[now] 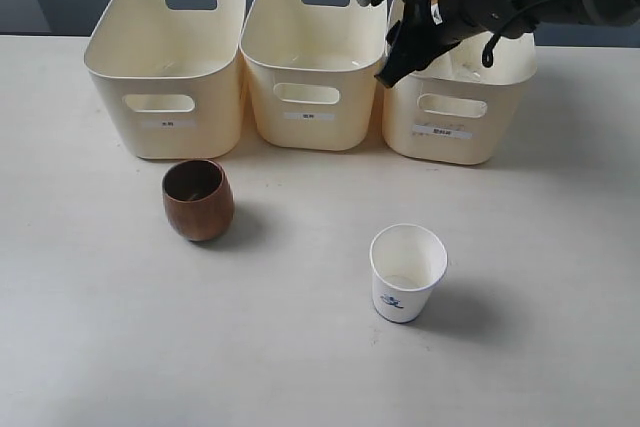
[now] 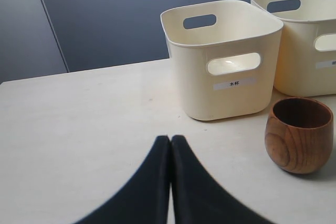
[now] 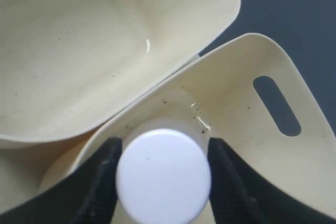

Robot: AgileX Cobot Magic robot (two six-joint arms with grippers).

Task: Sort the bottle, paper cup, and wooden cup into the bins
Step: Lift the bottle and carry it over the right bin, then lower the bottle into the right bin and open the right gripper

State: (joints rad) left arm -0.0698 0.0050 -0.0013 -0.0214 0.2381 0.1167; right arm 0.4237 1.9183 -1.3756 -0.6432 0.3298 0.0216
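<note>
The right hand (image 3: pixel 164 174) pinches the bottle (image 3: pixel 164 176) upright, cap up, directly above the right bin (image 3: pixel 273 72)'s floor. The left hand (image 2: pixel 171 145), pressed together, hovers well away from the wooden cup (image 2: pixel 299 135).

Three cream bins (image 1: pixel 168 67) are lined up in a row at the back of the table, each with oval handle cut-outs and a small white label on the front. The dark brown wooden cup (image 1: pixel 198 199) is stood upright just in front of the left bin. The white paper cup (image 1: pixel 406 272), blue logo on its side, is stood upright nearer the front, well apart from it. The bottle's white cap (image 3: pixel 164 176) is seen from above over the right bin (image 3: pixel 273 108), pinched between dark fingers.
</note>
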